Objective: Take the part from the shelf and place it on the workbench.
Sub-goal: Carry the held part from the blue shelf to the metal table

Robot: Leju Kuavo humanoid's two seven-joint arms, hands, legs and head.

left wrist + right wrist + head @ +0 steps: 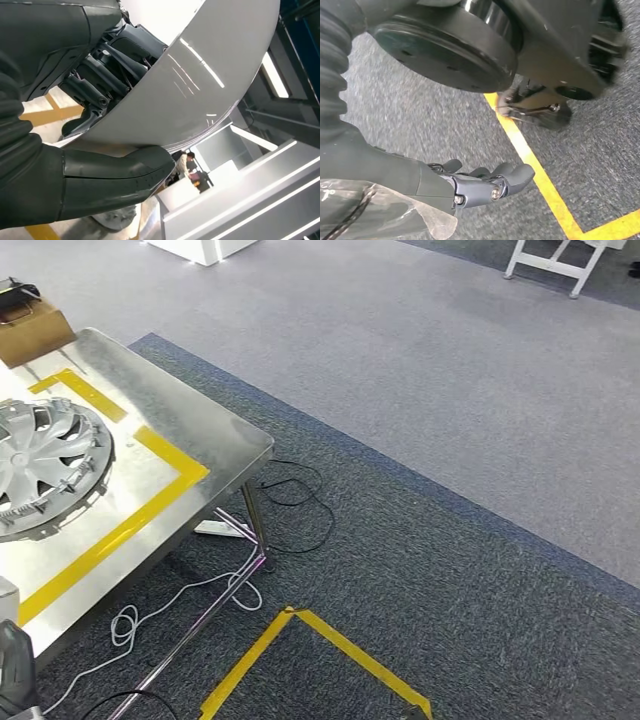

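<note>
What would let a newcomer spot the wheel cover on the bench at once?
Find the steel workbench at the left of the head view, marked with a yellow tape outline. Inside that outline, near the picture's left edge, lies the wheel cover. It is a round silver-grey disc with swept spokes, unlike the brown cardboard box at the bench's far end.

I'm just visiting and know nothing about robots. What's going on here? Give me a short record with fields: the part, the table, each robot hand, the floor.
part: silver wheel cover lying flat on the workbench, inside the yellow tape outline
workbench: shiny metal top, a cardboard box at its far corner
left robot hand: thumb and fingers around the rim of a curved silver part, gripping it
right robot hand: hangs over the carpet, fingers loosely curled, holding nothing
floor: grey carpet, yellow tape lines, loose cables under the workbench
</note>
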